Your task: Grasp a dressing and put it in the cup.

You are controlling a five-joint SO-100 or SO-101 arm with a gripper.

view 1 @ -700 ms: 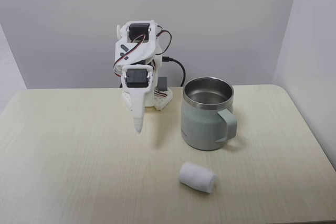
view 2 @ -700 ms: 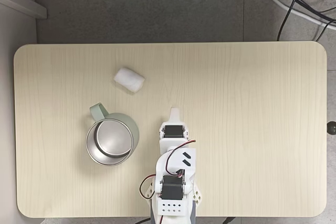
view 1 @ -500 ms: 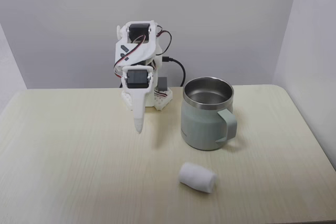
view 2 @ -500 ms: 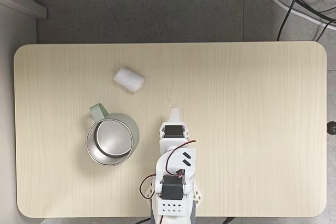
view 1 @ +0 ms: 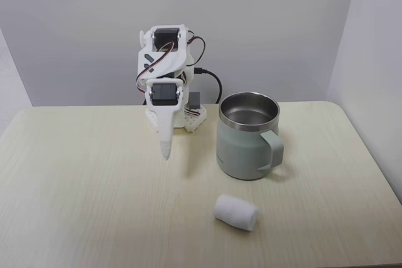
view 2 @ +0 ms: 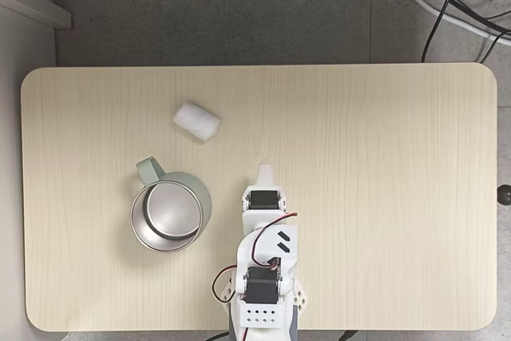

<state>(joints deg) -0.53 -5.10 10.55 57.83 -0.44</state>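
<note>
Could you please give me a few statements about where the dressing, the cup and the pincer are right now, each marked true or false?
1. The dressing lies on the table, outside the cup. True.
2. The cup lies tipped on its side. False: it stands upright, its opening facing up.
3. The pincer holds the dressing. False: it hangs near the arm's base, apart from the dressing, holding nothing.
4. The cup's steel interior looks empty. True.
5. The dressing touches the cup's handle. False: bare table lies between them.
</note>
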